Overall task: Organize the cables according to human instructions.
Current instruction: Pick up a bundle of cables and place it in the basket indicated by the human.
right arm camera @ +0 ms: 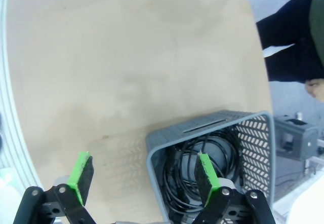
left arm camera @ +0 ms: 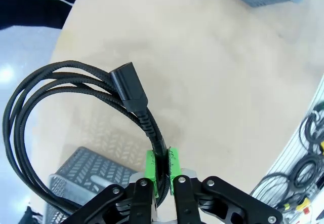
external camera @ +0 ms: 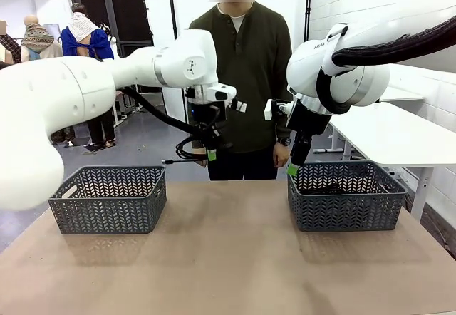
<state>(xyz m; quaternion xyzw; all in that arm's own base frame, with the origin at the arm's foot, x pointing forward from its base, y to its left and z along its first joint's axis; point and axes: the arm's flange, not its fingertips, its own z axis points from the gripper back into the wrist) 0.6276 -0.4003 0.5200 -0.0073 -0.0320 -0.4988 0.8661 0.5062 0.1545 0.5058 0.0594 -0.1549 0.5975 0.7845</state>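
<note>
Left arm: enters from the table's left edge, reaching toward the far edge near the middle, wrist turned down.
Left gripper (external camera: 211, 155): hangs above the far edge; green pads (left arm camera: 151, 169) pressed together on a black cable (left arm camera: 66, 89), whose coil hangs off the fingers.
Right arm: comes in from the right side, elbow high, wrist angled down toward the far right corner.
Right gripper (right arm camera: 144, 176): jaws spread wide, green pads (right arm camera: 81, 169) well apart, holding nothing.
</note>
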